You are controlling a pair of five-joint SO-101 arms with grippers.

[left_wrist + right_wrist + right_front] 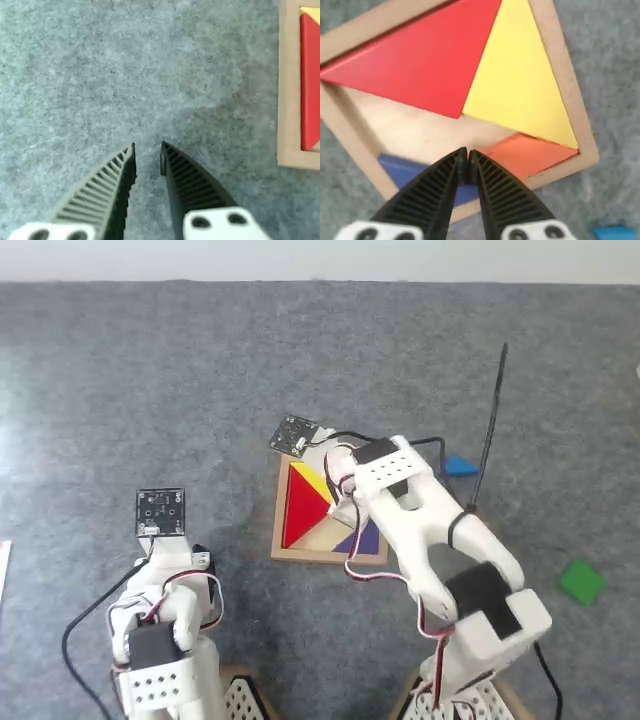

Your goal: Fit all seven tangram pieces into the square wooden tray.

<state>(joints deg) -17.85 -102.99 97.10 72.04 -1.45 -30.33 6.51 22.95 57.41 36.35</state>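
Over the tray [310, 556], I log the right gripper [466, 152] pressed together, tips above bare wood between the red triangle [420, 60], orange piece [525, 152] and dark blue piece [405, 167]. The yellow triangle [520, 95] touches the red one. Left of the tray, the left gripper [147, 146] is slightly spread over open grey carpet [100, 75]. Right of the tray, a light blue piece [460, 466] and a green piece [582, 581] lie loose, well apart.

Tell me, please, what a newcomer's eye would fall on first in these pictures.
The bright red triangle and yellow triangle, side by side in the wooden tray at mid-table, catch the eye first. The right hand hangs shut over the tray. A green piece and a blue piece lie loose on the grey mat to the tray's right.
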